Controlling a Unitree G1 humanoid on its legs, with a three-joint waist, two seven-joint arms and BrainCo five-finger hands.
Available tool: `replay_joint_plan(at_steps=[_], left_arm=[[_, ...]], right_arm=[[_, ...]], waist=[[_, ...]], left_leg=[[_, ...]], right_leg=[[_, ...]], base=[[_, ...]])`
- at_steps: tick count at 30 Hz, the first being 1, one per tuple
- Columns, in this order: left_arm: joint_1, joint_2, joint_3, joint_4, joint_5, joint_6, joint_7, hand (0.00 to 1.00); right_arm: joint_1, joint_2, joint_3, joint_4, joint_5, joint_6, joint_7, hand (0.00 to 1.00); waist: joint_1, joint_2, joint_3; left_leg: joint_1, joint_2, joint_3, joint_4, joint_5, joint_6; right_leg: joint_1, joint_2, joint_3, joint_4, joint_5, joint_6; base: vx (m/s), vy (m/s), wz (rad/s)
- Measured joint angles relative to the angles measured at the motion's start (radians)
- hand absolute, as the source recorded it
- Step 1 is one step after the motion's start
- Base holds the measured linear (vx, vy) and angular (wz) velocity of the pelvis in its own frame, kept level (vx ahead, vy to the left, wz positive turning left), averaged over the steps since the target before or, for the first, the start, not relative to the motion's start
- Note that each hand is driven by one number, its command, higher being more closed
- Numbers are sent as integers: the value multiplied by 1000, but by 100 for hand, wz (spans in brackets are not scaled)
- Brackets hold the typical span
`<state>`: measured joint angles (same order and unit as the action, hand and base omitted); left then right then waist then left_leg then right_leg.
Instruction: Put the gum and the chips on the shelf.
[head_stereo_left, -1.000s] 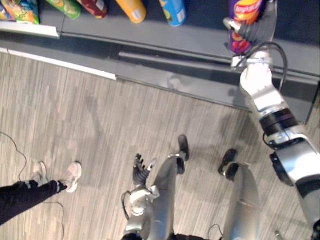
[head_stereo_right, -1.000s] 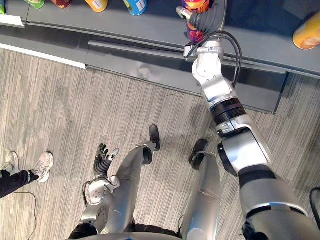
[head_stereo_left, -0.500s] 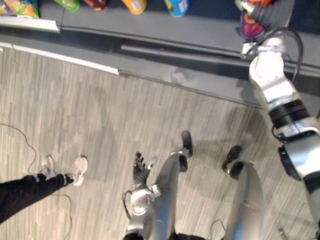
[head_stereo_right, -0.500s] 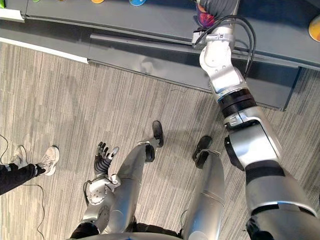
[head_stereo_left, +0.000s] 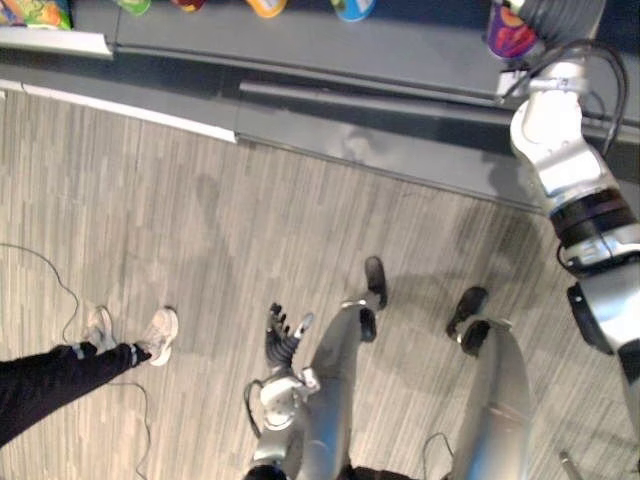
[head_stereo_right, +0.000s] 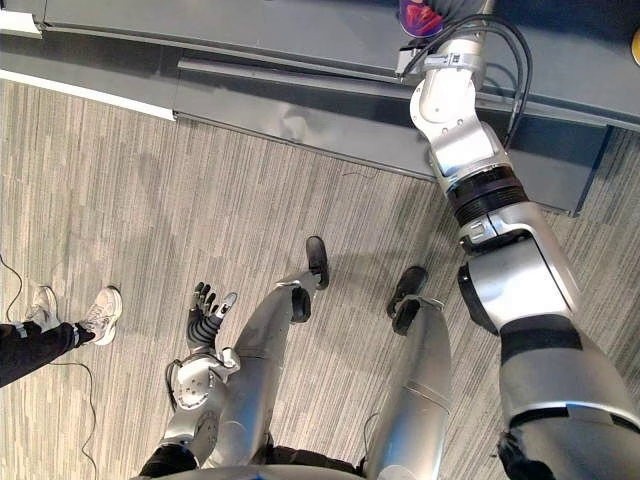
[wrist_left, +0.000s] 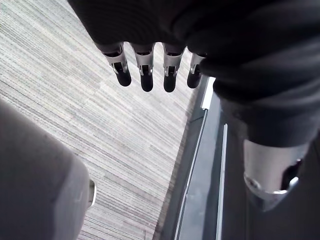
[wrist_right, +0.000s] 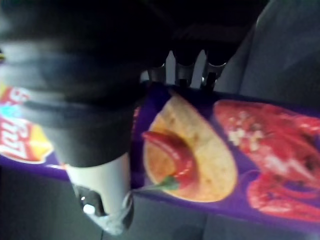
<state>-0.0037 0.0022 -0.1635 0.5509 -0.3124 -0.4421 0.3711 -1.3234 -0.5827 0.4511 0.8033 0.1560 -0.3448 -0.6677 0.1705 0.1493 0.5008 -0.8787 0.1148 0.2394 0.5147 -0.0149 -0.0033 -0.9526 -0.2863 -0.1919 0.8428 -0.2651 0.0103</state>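
Note:
A purple chips can with a chip and a red chilli printed on it lies across my right hand, whose fingers curl round it. In the left eye view the can is over the grey shelf at the top right, at the end of my outstretched right arm. My left hand hangs low beside my leg above the floor. Its fingers are straight and hold nothing.
Other cans stand along the shelf: orange, blue, green. A colourful bag lies at the far left. A person's leg and white shoes are on the striped floor at the lower left.
My right arm has stretched further over the shelf, carrying the chips can up and to the right in the picture. The camera has shifted too. My left hand has stayed put.

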Motion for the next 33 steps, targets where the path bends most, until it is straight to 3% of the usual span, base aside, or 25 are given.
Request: replay_joint_plan(at_steps=[20, 27, 30, 33], left_arm=[[0, 0, -41, 5, 0, 0, 8, 0], [0, 2, -44, 41, 0, 24, 3, 0], [0, 4, -24, 64, 0, 56, 0, 0], [-1, 22, 17, 94, -1, 86, -23, 0]], right_arm=[[94, 3, 46, 79, 11, 9, 71, 0], [213, 15, 68, 120, 2, 47, 124, 0], [296, 33, 47, 129, 1, 51, 144, 0], [390, 105, -46, 131, 0, 53, 185, 0]], waist=[[-6, -1, 0], [-32, -7, -3], [-51, -18, -5], [-64, -56, -23]], left_leg=[[64, 17, 8, 10, -8, 0], [149, 37, 28, 3, -28, 2], [203, 40, 30, -4, -39, 3], [254, 55, 38, -7, -52, -3]], right_leg=[[71, 17, 6, -25, 4, 6], [168, 43, 11, -90, 28, 24], [228, 49, 10, -116, 30, 29], [285, 64, 9, -145, 34, 34]], base=[[-9, -48, -4], [23, -51, -16], [47, -42, -13], [55, -38, -15]])
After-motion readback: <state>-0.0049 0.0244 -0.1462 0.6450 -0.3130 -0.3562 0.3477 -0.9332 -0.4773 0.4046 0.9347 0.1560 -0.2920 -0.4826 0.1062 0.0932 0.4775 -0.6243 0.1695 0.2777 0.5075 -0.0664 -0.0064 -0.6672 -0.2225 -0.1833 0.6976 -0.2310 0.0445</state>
